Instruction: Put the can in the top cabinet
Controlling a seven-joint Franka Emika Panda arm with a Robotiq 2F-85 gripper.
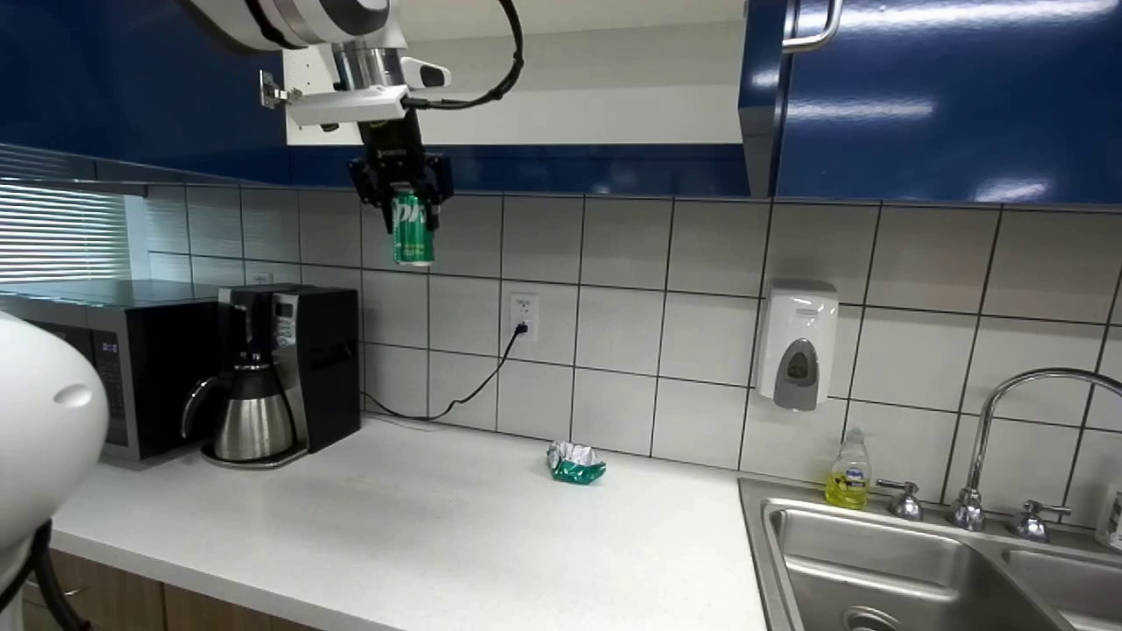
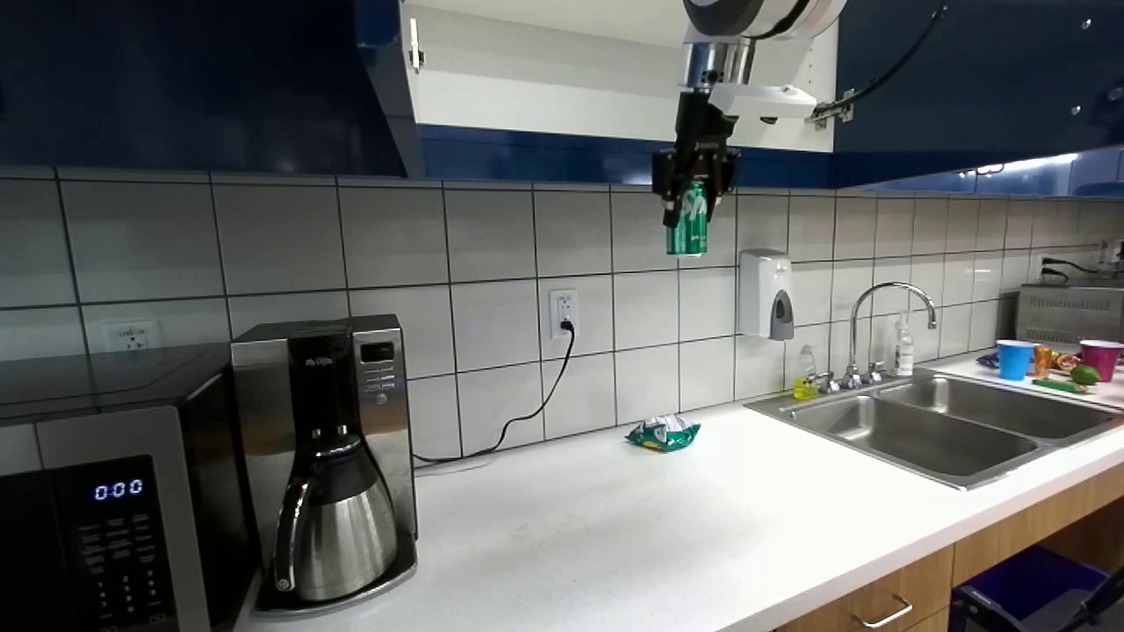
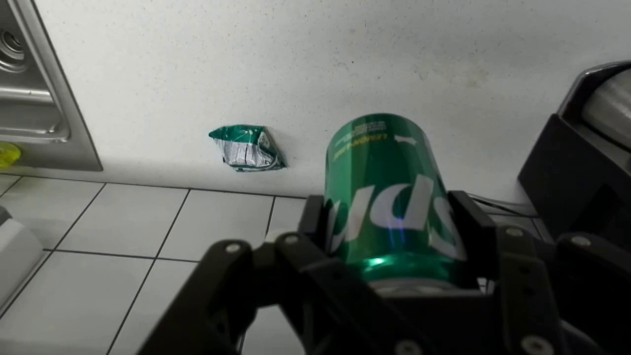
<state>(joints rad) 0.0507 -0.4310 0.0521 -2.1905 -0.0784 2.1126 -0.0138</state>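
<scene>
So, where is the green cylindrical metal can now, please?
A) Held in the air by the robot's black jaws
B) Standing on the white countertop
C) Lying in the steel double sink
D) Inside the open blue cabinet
A: in both exterior views, the black jaws are closed on the sides of the green cylindrical metal can, whose lower end hangs free above the white countertop.

Both exterior views face wall (image 1: 614, 337), share counter (image 2: 615, 527); wrist view looks down.

Coffee maker (image 2: 384, 430): script too small to trust. Beside it, microwave (image 2: 114, 544): I read 0:00. Higher than coffee maker, apart, can (image 3: 389, 197): LEMON-LIME, large "Spr", inverted in wrist view.
</scene>
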